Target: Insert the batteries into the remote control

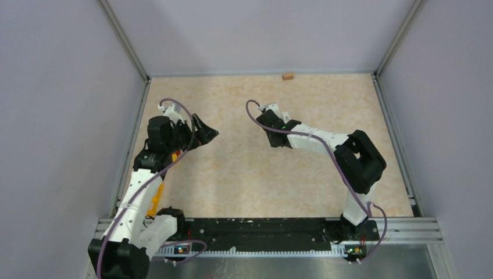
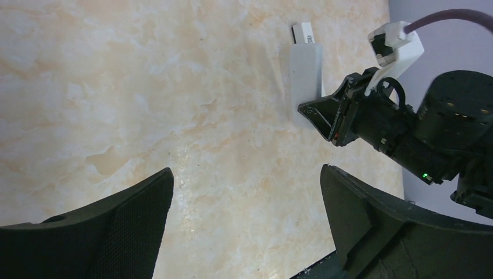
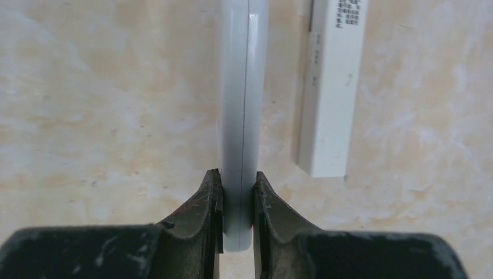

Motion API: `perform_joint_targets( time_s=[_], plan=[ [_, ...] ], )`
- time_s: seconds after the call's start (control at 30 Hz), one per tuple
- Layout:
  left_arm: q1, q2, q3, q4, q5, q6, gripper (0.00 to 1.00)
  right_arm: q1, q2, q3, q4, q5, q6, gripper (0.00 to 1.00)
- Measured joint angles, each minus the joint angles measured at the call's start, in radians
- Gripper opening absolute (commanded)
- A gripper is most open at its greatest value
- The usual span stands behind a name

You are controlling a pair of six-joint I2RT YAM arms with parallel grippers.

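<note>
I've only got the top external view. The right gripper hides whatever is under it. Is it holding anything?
Observer: Yes. The right wrist view shows the right gripper shut on a white remote, seen edge-on between its fingers.
Operator: Is anything lying near it?
Observer: A white bar with a printed label lies on the table just beside the remote. No batteries show in any view.
</note>
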Motion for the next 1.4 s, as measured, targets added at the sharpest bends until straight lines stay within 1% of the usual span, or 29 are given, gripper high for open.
perform_joint_targets(
  time_s=[0.2, 0.23, 0.4, 0.47, 0.57, 0.7, 0.77, 0.83, 0.87, 0.93, 1.0, 1.07, 1.13, 1.17, 1.3, 1.4],
  plan=[
    [0.0, -0.029, 0.016, -0.045, -0.045, 0.019, 0.99, 0.001, 0.105, 0.078, -0.074, 0.166, -0.052, 0.0],
    [0.0, -0.031, 0.024, -0.057, -0.053, 0.019, 0.99, 0.003, 0.119, 0.091, -0.079, 0.183, -0.058, 0.03],
    [0.0, -0.054, 0.057, -0.108, -0.072, 0.019, 0.99, 0.034, 0.183, 0.156, -0.116, 0.256, -0.08, 0.28],
    [0.0, -0.072, 0.065, -0.133, -0.089, 0.02, 0.99, 0.05, 0.211, 0.18, -0.126, 0.266, -0.08, 0.33],
    [0.0, -0.104, 0.081, -0.189, -0.129, 0.03, 0.99, 0.074, 0.251, 0.199, -0.129, 0.254, -0.073, 0.45],
    [0.0, -0.135, 0.099, -0.24, -0.154, 0.043, 0.99, 0.093, 0.249, 0.201, -0.127, 0.2, -0.07, 0.56],
    [0.0, -0.153, 0.106, -0.266, -0.159, 0.056, 0.99, 0.093, 0.227, 0.194, -0.121, 0.128, -0.06, 0.61],
    [0.0, -0.163, 0.118, -0.288, -0.166, 0.063, 0.99, 0.093, 0.192, 0.162, -0.098, 0.058, -0.05, 0.77],
    [0.0, -0.167, 0.129, -0.303, -0.171, 0.069, 0.99, 0.093, 0.153, 0.123, -0.077, 0.014, -0.04, 0.8],
    [0.0, -0.173, 0.151, -0.326, -0.181, 0.083, 0.99, 0.094, 0.045, 0.031, -0.052, -0.048, -0.018, 0.92],
    [0.0, -0.183, 0.171, -0.341, -0.188, 0.094, 0.99, 0.094, -0.101, -0.059, -0.038, -0.082, 0.004, 0.94],
    [0.0, -0.211, 0.182, -0.347, -0.197, 0.105, 0.99, 0.095, -0.248, -0.117, -0.036, -0.074, 0.026, 0.94],
    [0.0, -0.258, 0.184, -0.352, -0.213, 0.115, 0.99, 0.095, -0.419, -0.164, -0.035, -0.031, 0.048, 0.95],
    [0.0, -0.288, 0.185, -0.355, -0.223, 0.117, 0.99, 0.095, -0.533, -0.189, -0.039, 0.013, 0.061, 0.95],
    [0.0, -0.399, 0.195, -0.357, -0.256, 0.131, 0.99, 0.092, -0.863, -0.217, -0.072, 0.189, 0.087, 0.95],
    [0.0, -0.451, 0.214, -0.357, -0.279, 0.139, 0.99, 0.092, -1.063, -0.22, -0.101, 0.32, 0.089, 0.96]
  ],
)
